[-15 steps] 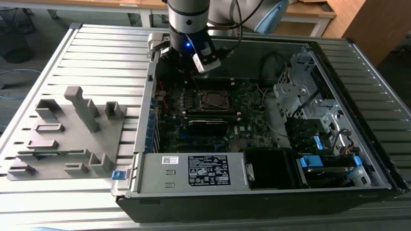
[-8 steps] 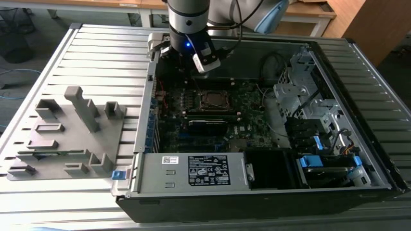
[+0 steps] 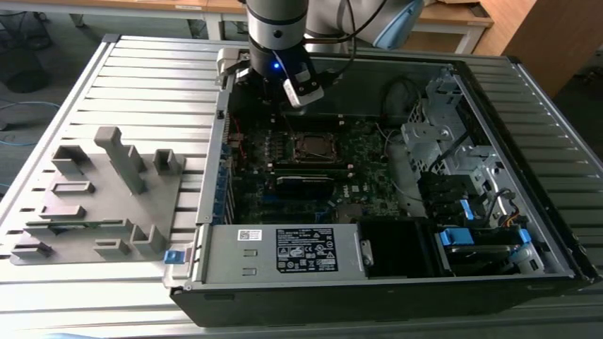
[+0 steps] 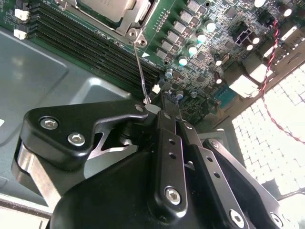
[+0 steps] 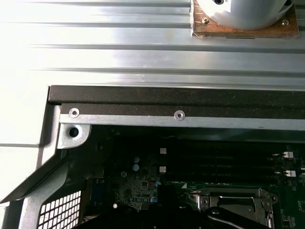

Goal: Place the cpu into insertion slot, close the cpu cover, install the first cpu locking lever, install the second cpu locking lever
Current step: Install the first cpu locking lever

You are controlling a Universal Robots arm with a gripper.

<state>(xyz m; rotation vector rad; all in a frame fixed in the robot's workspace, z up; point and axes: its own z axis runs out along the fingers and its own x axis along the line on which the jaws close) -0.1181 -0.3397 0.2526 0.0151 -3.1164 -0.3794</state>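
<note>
Robotics lab, open computer case (image 3: pixel 358 305) on slatted metal workbench (image 3: pixel 141 78)

Bench (image 3: pixel 141 78): slatted metal top, carrying the case and the fixture.
Computer case (image 3: pixel 377 300): lying open, toward the exterior view's right.
Power supply (image 3: pixel 282 251): grey labelled box inside the case.
Fixture (image 3: pixel 104 198): grey block with upright posts, beside the case on the exterior view's left.
Memory slots (image 4: pixel 86 45): long dark parallel rows.
Wire (image 4: pixel 272 43): red-and-black twisted pair.
Drive clips (image 3: pixel 454 236): blue.
</note>
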